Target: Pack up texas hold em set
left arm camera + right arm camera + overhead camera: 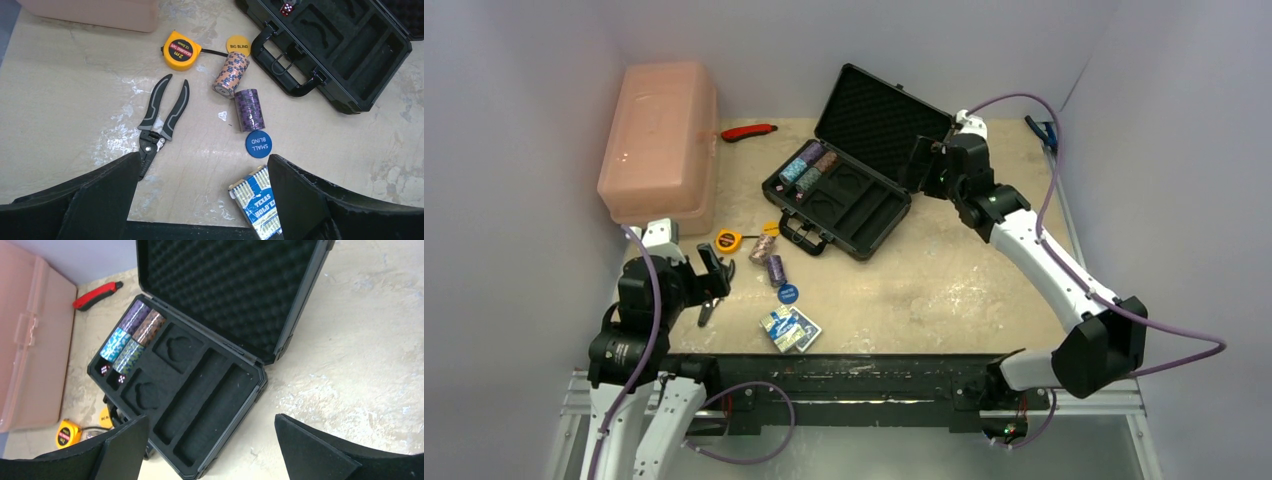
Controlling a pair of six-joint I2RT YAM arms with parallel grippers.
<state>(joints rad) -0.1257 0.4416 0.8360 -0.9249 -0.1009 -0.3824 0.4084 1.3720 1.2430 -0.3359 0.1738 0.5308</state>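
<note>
The black case [864,215] lies open mid-table with its foam lid [225,290] raised. Several chip stacks [132,337] fill its left slots, and the long slots [210,405] are bare. Loose on the table lie an orange chip stack [230,74], a purple chip stack [249,109], the blue disc [258,144] and the blue-white card deck [257,202]. My left gripper [204,160] hangs open over the table's near edge, with the deck by its right finger. My right gripper [210,420] is open above the case's right end, holding nothing.
The pink plastic box [659,140] stands at the back left. A yellow tape measure [181,50], a yellow disc [238,44] and grey-handled pliers [160,117] lie near the loose chips. A red knife [749,131] lies between the pink box and the case.
</note>
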